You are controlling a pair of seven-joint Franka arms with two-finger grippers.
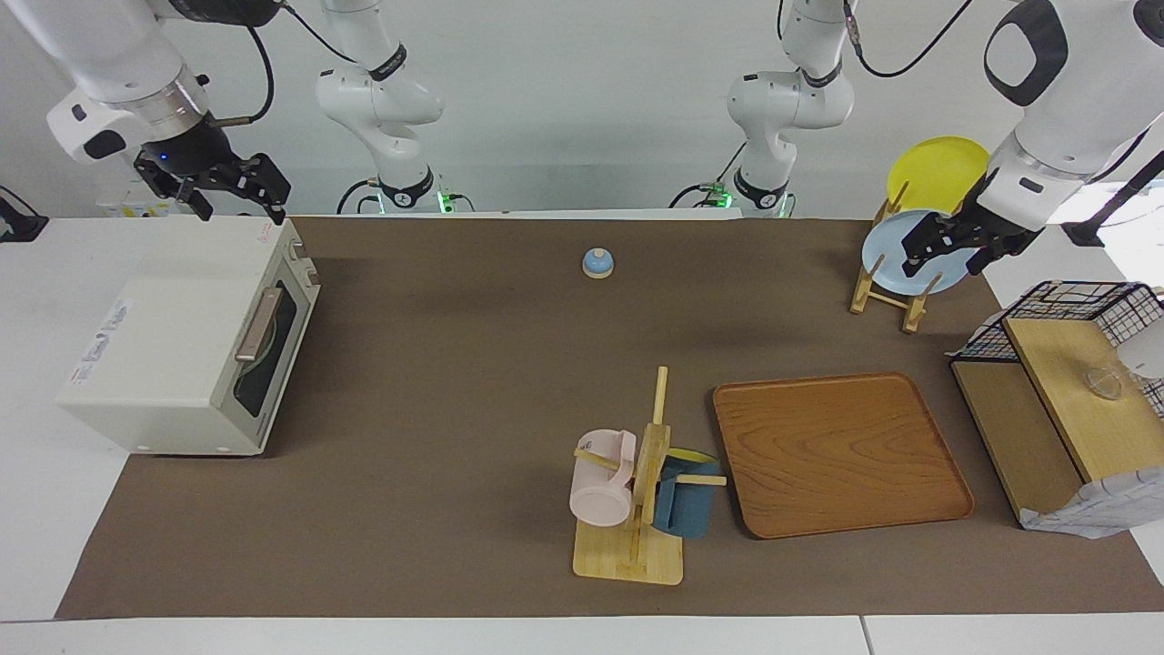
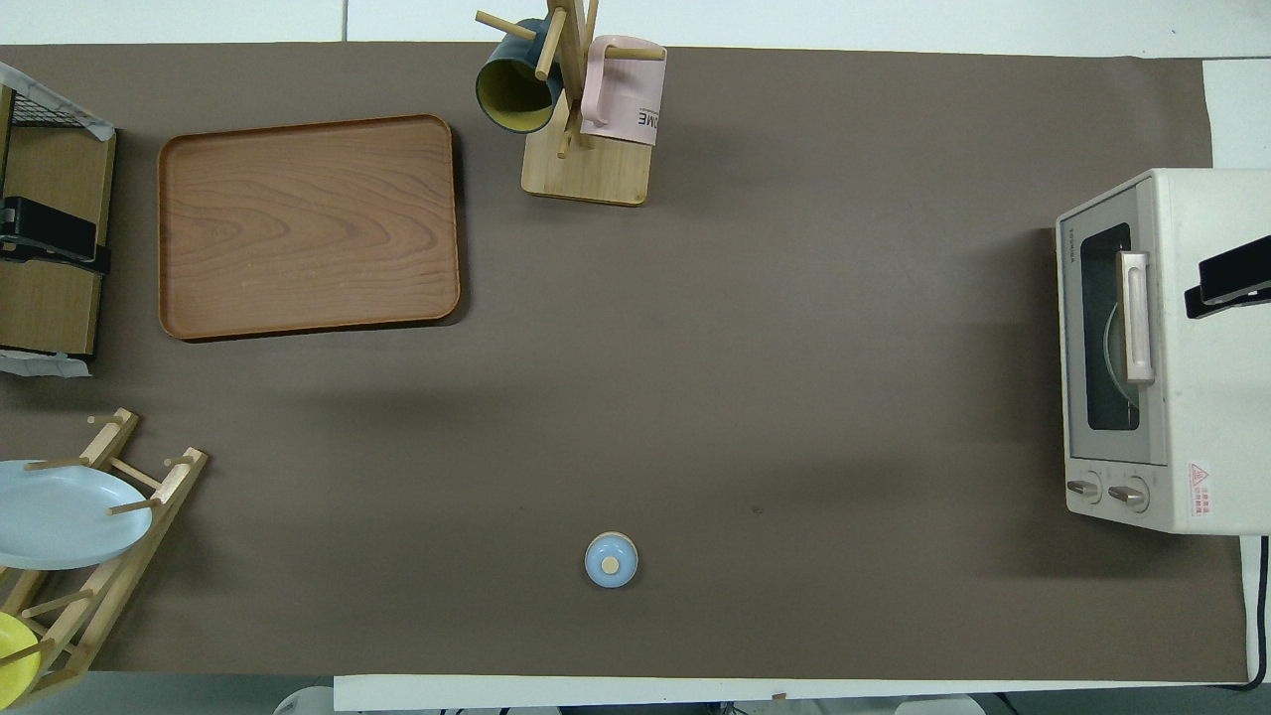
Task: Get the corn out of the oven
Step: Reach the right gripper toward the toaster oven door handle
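Note:
The cream-white oven (image 1: pixel 173 337) stands at the right arm's end of the table, its dark glass door (image 1: pixel 273 350) shut, the tan handle (image 1: pixel 257 325) across it. It also shows in the overhead view (image 2: pixel 1192 397). A curved rim shows dimly through the glass. The corn is hidden. My right gripper (image 1: pixel 238 202) hangs open and empty over the oven's top, at the edge nearer the robots; part of it shows in the overhead view (image 2: pixel 1231 283). My left gripper (image 1: pixel 946 259) waits open and empty in the air over the wire basket (image 1: pixel 896 296).
The rack holds a light blue plate (image 1: pixel 887 246) and a yellow plate (image 1: pixel 937 168). A wooden tray (image 1: pixel 837 455), a mug tree (image 1: pixel 650 473) with a pink and a blue mug, and a small blue bell (image 1: pixel 597 263) are on the mat. A wire basket (image 1: pixel 1082 300) with wooden shelves stands at the left arm's end.

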